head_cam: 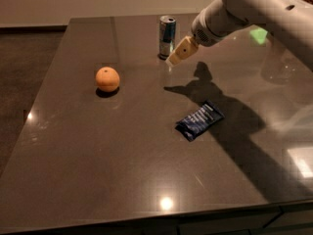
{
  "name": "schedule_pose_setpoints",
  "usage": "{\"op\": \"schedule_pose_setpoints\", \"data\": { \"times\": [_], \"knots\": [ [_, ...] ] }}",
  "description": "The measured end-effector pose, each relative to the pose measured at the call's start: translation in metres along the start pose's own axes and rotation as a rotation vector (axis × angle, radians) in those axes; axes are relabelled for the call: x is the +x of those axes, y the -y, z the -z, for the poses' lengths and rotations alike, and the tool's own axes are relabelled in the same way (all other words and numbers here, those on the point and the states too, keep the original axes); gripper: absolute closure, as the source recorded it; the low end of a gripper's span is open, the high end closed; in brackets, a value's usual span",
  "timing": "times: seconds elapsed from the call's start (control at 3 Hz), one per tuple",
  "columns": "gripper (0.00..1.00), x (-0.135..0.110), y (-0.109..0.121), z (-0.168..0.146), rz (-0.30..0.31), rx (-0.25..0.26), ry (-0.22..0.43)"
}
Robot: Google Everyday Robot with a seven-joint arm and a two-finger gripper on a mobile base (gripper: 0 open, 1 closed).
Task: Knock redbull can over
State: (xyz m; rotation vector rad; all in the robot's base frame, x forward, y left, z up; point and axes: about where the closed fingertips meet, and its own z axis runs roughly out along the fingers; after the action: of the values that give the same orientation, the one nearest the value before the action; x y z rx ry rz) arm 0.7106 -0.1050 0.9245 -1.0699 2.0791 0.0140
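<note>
Camera view is showing our hand (174, 58), spread wide, just beside the upright redbull can (167, 37), which we are judging light, stiff and best pushed high.

high oblique view over table (98, 170); pincer (175, 58) upper centre

No text, brand or number can be read here. The can (167, 36), just left of the gripper (175, 57), shows blue and silver panels, but no lettering on them can be made out. The wrapper (199, 120), nearer the camera than the gripper and a little to its right, carries pale marks that cannot be read as words.
</note>
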Motion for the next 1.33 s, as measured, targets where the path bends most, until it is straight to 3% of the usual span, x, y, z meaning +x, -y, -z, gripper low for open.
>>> {"op": "schedule_pose_setpoints", "data": {
  "times": [1.0,1.33],
  "knots": [
    [0.00,-0.035,0.027,-0.059,-0.181,-0.059,0.063],
    [0.00,-0.045,0.030,-0.070,-0.199,-0.073,0.079]
  ]
}}
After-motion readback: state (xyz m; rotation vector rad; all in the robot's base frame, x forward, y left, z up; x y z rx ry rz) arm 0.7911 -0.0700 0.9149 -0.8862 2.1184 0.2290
